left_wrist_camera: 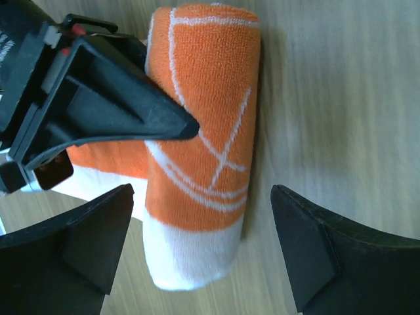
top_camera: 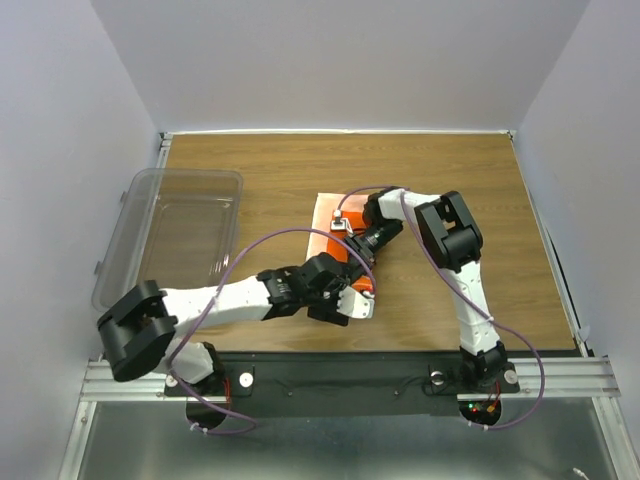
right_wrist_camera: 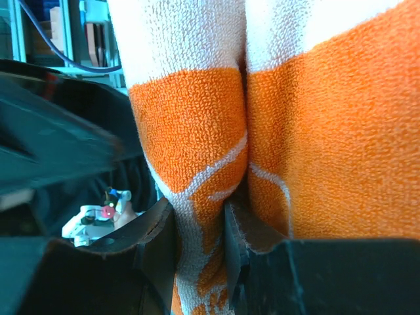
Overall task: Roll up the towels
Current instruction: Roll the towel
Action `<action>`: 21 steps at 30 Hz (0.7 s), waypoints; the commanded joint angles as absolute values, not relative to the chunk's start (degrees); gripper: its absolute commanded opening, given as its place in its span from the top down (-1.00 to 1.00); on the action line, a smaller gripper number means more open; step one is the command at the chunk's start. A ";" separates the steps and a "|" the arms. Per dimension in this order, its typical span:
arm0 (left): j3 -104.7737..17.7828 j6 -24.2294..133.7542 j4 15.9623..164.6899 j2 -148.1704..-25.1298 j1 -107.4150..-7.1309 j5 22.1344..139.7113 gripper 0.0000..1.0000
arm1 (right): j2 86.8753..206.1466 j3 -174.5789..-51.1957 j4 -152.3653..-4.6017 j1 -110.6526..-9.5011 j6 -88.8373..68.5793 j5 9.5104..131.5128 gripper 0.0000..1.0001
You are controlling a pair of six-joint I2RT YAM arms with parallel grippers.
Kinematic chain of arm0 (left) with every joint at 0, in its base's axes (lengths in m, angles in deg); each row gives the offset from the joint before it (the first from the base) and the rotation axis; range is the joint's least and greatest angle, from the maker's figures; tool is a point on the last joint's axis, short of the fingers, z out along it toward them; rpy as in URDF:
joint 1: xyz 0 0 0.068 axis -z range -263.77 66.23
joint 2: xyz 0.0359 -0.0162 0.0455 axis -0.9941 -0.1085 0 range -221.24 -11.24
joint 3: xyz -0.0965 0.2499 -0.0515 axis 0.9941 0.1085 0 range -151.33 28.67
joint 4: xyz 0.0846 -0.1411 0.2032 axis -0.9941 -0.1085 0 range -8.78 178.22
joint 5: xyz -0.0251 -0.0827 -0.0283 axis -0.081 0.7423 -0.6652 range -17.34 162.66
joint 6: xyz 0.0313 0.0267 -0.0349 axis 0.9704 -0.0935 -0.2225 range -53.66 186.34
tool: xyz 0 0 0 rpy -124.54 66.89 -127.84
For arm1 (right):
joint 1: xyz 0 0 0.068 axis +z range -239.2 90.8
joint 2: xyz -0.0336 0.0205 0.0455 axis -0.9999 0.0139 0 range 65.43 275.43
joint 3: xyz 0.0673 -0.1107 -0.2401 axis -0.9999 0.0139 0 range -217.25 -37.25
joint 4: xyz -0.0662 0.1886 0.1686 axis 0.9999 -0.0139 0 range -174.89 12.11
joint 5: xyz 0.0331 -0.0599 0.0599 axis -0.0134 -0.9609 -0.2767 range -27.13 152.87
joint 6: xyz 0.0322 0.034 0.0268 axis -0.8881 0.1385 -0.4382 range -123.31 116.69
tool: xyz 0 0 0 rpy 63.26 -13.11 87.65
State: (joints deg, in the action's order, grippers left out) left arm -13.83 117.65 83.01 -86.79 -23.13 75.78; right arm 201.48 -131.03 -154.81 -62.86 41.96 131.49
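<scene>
Towel: the long orange and white terry-cloth towel (left_wrist_camera: 203,131) is seen with a soft, looped, matt pile.
Table: the brown wood-grain tabletop (top_camera: 280,170) is shown smooth, with a faint sheen.
Tub: the clear rectangular plastic tub (top_camera: 185,230) is seen glossy and transparent.
Gripper: the left gripper (left_wrist_camera: 202,193) is fitted with fingers (left_wrist_camera: 85,243) of matt black plastic.
Rail: the silver metal rail (top_camera: 560,374) is shown ribbed and dully bright.

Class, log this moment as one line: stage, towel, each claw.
stage: rolling | towel: partly rolled | left claw: open, astride the roll | right claw: shut on towel
</scene>
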 commanded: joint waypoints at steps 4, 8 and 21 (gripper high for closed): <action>-13.34 119.69 93.41 -94.29 -22.69 68.01 -0.94 | 204.82 -133.40 -157.43 -63.19 46.78 127.65 0.81; -13.52 117.32 92.53 -96.40 -22.69 68.70 -0.81 | 204.65 -133.32 -157.43 -63.71 47.92 126.95 0.81; -13.34 113.90 86.48 -97.38 -23.74 76.70 0.22 | 202.19 -140.43 -155.94 -65.91 44.86 122.46 0.22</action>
